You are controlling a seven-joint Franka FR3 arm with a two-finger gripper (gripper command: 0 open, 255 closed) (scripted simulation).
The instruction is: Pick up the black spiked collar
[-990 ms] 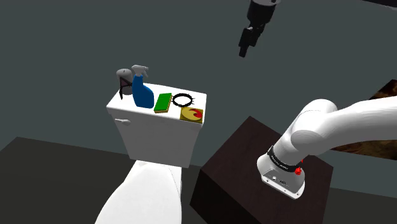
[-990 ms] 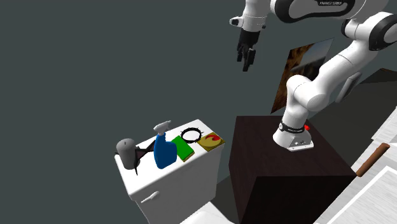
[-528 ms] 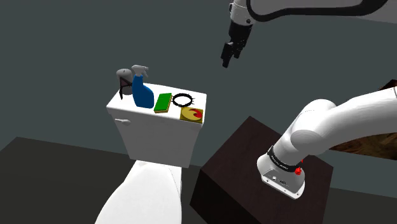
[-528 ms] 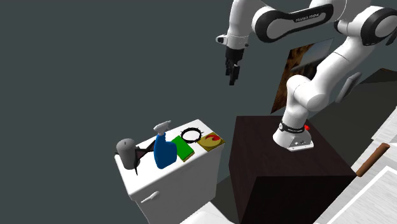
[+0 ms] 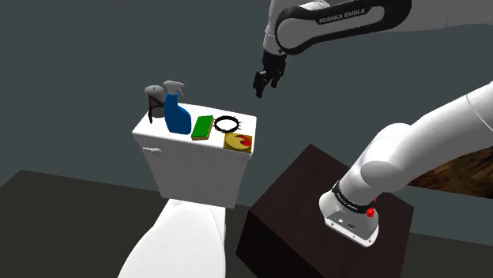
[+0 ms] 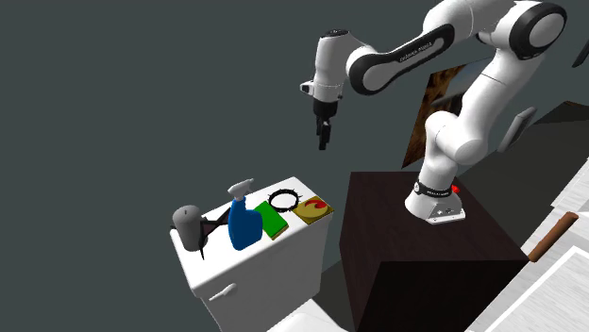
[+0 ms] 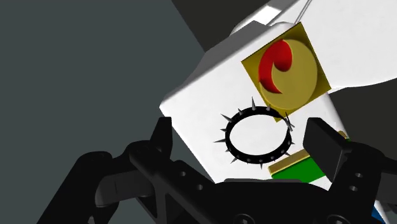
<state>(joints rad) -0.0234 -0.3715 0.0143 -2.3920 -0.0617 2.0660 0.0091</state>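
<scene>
Pincer (image 5: 259, 88): all-black, two-finger, hangs in the air in the upper middle of the shoulder view. It is above and to the right of the white toilet tank lid (image 5: 246, 121). In the wrist view the fingers stand apart and clasp nothing.

Black ring-shaped collar with thin spikes (image 5: 227, 123): lies flat on the tank lid, towards the lid's right end in the shoulder view, well apart from the pincer. In the wrist view it shows ahead, in the gap between the fingers, untouched.

Neighbours on the lid, shoulder view:
- green rectangular sponge with a yellow edge (image 5: 203, 127), just left of the collar
- yellow square card with a red swirl (image 5: 238, 141), just below and right of the collar
- blue spray bottle with a pale trigger (image 5: 178, 117), upright, further left
- dark grey rounded object (image 5: 152, 101), at the far left end

Arm base sits on a dark brown box stand (image 5: 284, 213), lower right.
</scene>
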